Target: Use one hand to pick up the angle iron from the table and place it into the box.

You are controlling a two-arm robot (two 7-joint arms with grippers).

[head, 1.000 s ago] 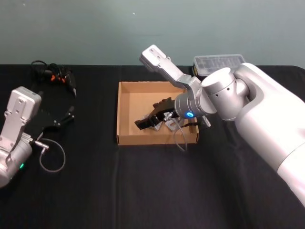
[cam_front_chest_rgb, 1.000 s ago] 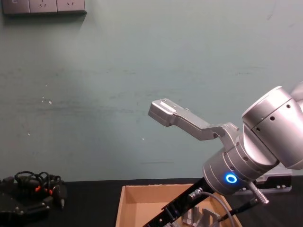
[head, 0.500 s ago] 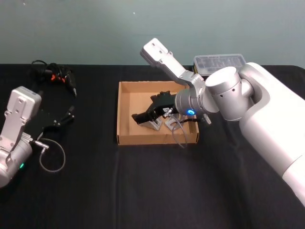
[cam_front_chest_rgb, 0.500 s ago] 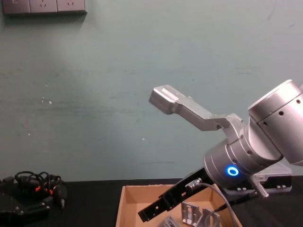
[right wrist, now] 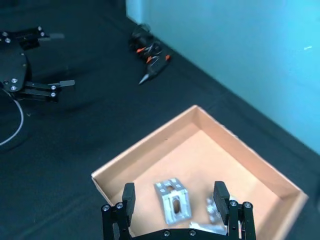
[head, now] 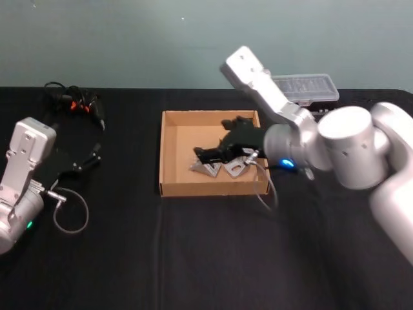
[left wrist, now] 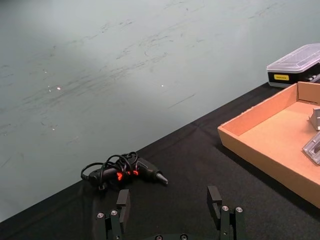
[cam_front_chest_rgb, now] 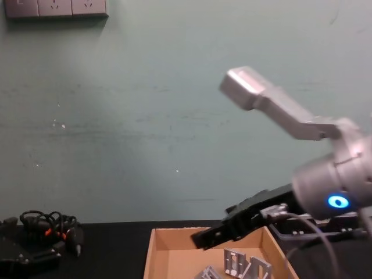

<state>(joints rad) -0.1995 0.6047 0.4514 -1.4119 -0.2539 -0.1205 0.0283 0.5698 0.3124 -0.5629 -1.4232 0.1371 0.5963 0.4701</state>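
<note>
Looking across the bare black table (head: 193, 258) at the bottom of the head view. Finding the left gripper (left wrist: 168, 197) idling at the lower left there, fingers spread, gripping nothing.

Moving up to frame centre: meeting the cardboard box (head: 213, 188), with the angle iron (right wrist: 174, 205) lying flat on its floor near the front wall, beside other brackets (right wrist: 212, 207). Noting the right gripper (right wrist: 174, 190) hanging just above them, jaws wide, carrying nothing.

Judging the placing as done and the clearing-out as the step in hand. Doing it well probably means rising straight up before swinging away, keeping the fingers apart, avoiding the box walls and the trailing cable near the front right corner.

Passing the plastic case (head: 303, 87) behind the box, upper right.
</note>
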